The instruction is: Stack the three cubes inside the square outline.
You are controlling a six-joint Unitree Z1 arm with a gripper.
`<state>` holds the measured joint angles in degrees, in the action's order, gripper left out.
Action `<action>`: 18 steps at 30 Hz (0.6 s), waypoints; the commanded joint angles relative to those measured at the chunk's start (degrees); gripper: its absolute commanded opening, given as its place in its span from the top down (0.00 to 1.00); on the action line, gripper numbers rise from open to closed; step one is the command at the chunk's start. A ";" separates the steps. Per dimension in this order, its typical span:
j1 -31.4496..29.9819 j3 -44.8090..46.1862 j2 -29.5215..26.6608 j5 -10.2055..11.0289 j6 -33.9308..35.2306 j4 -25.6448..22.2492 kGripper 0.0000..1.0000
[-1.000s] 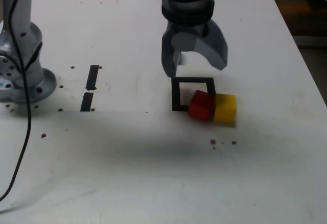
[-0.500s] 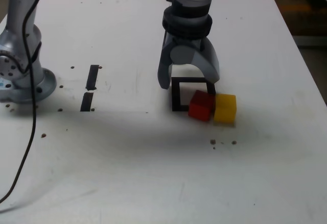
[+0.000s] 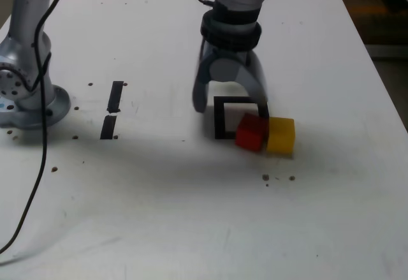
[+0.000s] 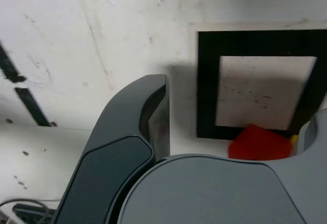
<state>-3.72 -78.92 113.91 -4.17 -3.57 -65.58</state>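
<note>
Soft, even light on the pale surface (image 3: 159,216), hazy shadow beneath the pincer (image 3: 231,98), whose tips blur; the wrist view looks dimmer, greyer

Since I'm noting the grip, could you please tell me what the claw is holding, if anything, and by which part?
Nothing is held; the claw stands open.

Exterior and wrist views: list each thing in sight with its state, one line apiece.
Tool: open, nothing held, above the table.
Red cube: on the table, overlapping the outline's corner nearest the yellow cube.
Yellow cube: on the table, beside the red one, unstacked.
Square outline: partly covered by the red cube.
</note>
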 commanded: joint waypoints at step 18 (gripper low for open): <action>0.72 -2.02 3.10 -0.90 0.59 -6.53 0.05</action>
<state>-3.14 -80.33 116.69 -5.21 -3.02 -72.02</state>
